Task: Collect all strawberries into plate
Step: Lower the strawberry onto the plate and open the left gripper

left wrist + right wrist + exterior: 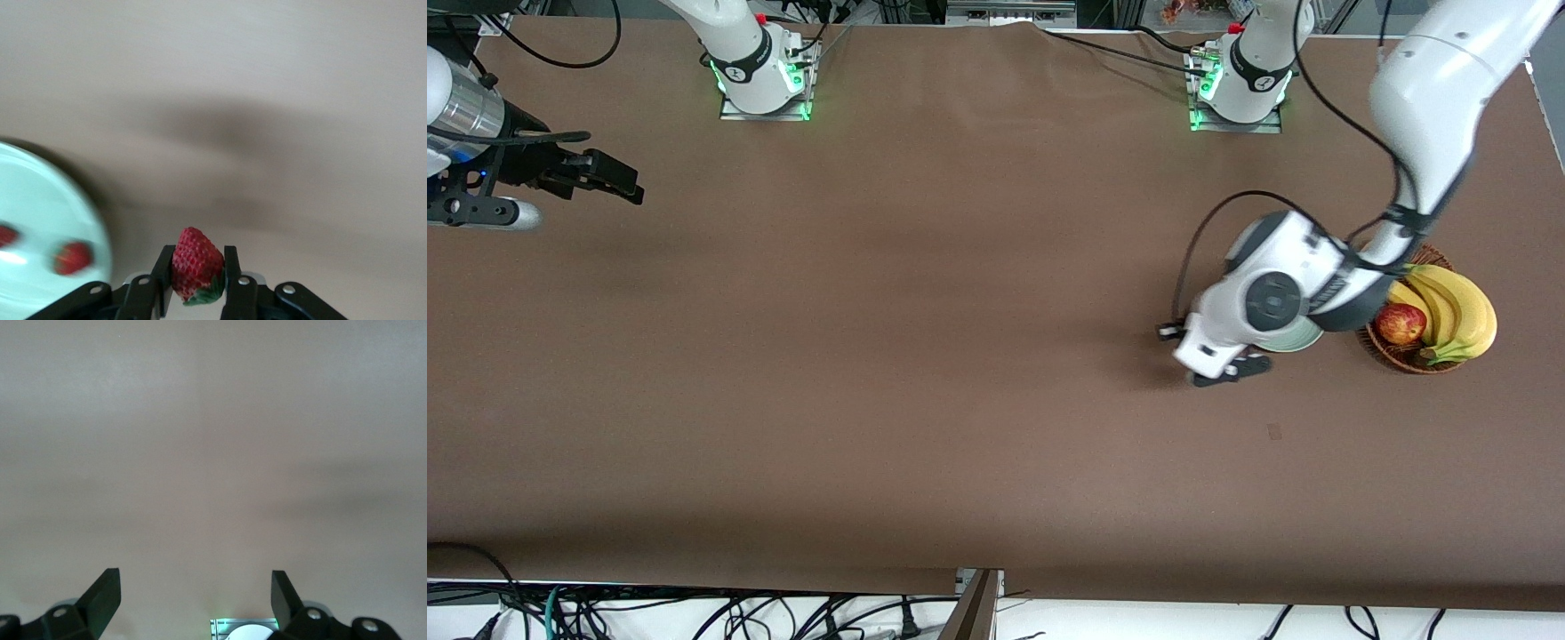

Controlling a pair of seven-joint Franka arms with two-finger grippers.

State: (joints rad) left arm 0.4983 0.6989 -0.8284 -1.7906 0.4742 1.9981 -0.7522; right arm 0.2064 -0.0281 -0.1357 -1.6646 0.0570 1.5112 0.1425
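Red strawberry (197, 265), green cap, pinched

Left hand (197, 273) clamped, right hand (195, 595) agape.

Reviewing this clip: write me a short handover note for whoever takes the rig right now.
Left gripper: shut on a strawberry, beside the plate, not yet over it.
Right gripper: open, empty, waiting at the right arm's end of the table.
Plate: next to the basket of fruit; the left arm hides most of it in the front view.
Done: two strawberries in the plate.
Left: carry the held one over the plate and release.
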